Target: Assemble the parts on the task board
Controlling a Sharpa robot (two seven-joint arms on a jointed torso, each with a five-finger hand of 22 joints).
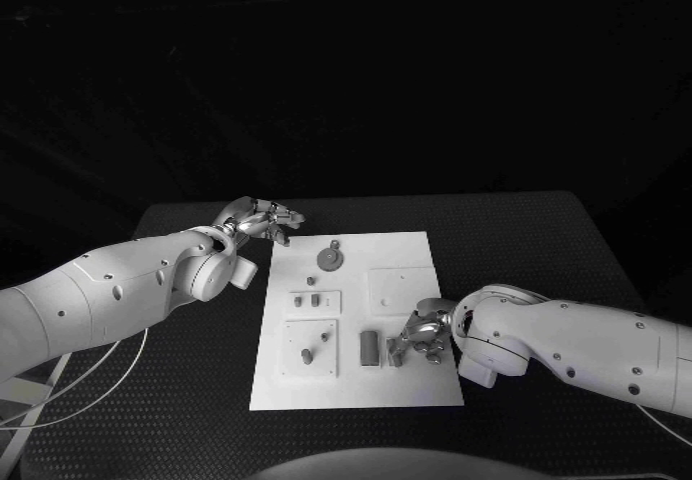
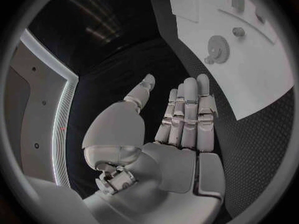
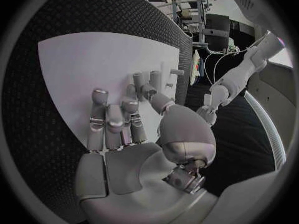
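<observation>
**Right hand sits over the near parts; left hand is off the board**

We note the task board (image 1: 411, 385) lying lengthwise away from the robot in the middle of the black table (image 1: 577, 250). The right hand (image 1: 421, 335) hangs over the board's near right part, just beside a dark block (image 1: 369, 347) that lies with its long axis along the board. In the right wrist view the right hand's fingers (image 3: 112, 119) are loosely apart and lightly curled, the thumb near some small upright parts (image 3: 152, 82); we see one held between the thumb and index finger.

The left hand (image 1: 260, 220) rests off the board, beyond its far left corner. Its fingers (image 2: 190, 114) are straight and side by side, the thumb set apart, with nothing between them. The round gear (image 1: 330, 259) is the part nearest it, lying toward the board's far end, apart from the fingertips.

Our judgement: the right hand is nearer the near-end parts, the block lying to its left; the left hand is nearer the gear.
</observation>
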